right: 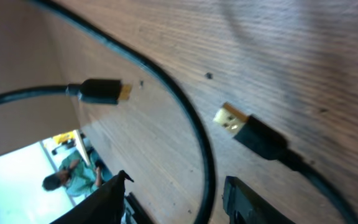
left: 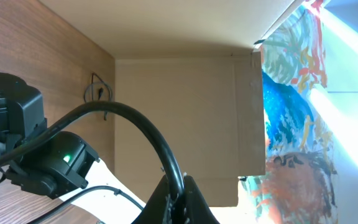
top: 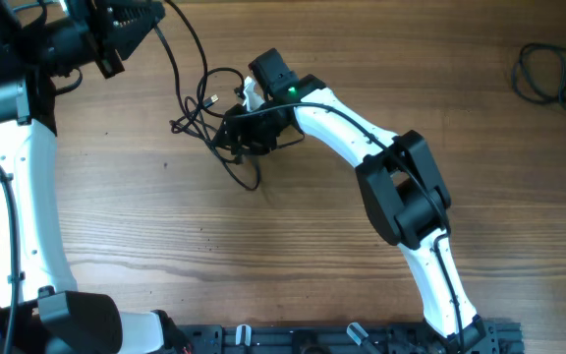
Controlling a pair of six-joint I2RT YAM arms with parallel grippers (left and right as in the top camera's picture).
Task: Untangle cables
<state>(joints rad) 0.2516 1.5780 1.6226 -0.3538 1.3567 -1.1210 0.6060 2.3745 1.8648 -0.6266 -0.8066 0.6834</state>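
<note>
A tangle of thin black cables (top: 226, 126) lies on the wooden table, left of centre at the back. One cable (top: 178, 79) rises from it to my left gripper (top: 150, 20), raised at the top left. In the left wrist view that gripper (left: 178, 190) is shut on this black cable (left: 142, 127), which arcs away to the left. My right gripper (top: 242, 120) is down in the tangle. Seen from the right wrist, it (right: 179, 186) is open, with a cable (right: 205, 168) running between its fingers close to the right one. Two gold-tipped plugs (right: 104, 91) (right: 232, 119) lie just ahead.
A separate bundle of black cable (top: 548, 77) rests at the table's back right corner, also visible far off in the left wrist view (left: 98, 93). The right arm (top: 401, 187) stretches diagonally over the middle of the table. The left arm (top: 23, 177) runs along the left edge.
</note>
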